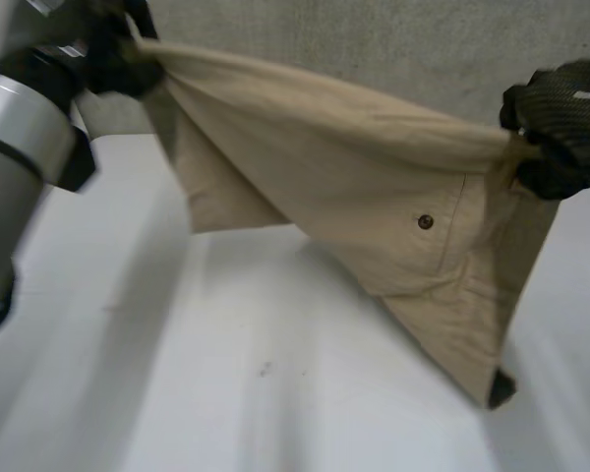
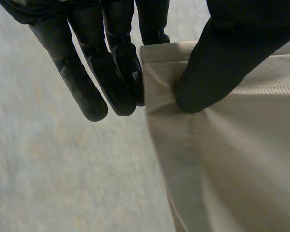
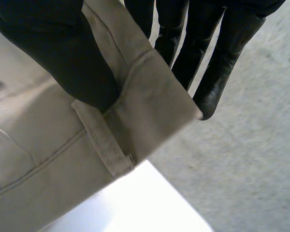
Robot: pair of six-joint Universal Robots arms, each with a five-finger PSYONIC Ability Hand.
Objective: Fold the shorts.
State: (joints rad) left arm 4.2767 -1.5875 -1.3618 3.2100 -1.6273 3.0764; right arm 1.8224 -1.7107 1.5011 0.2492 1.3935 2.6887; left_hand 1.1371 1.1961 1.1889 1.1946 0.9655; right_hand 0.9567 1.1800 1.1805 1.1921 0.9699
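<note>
I hold the tan shorts (image 1: 354, 177) spread in the air over the white table (image 1: 177, 383). L hand (image 1: 118, 61) pinches one top corner, R hand (image 1: 562, 118) pinches the other by a belt loop (image 3: 104, 140). Lengthwise fold already made; later folds remain

Count, head view w/ clock dirs:
- 1 pr tan twill cloth shorts (image 1: 354, 167).
- 1 small round dark-brown button (image 1: 425, 222) on them, approx 4 o'clock from the cloth's middle.
- 1 narrow tan fabric belt loop (image 3: 104, 140), at the rt thumb's tip.
- 2 black fingered machine hands: left hand (image 1: 118, 64) at 10 o'clock, right hand (image 1: 565, 123) at 3 o'clock.
- 1 grey metal arm segment (image 1: 15, 147) at 9 o'clock.
- 1 flat white table (image 1: 226, 393).
</note>
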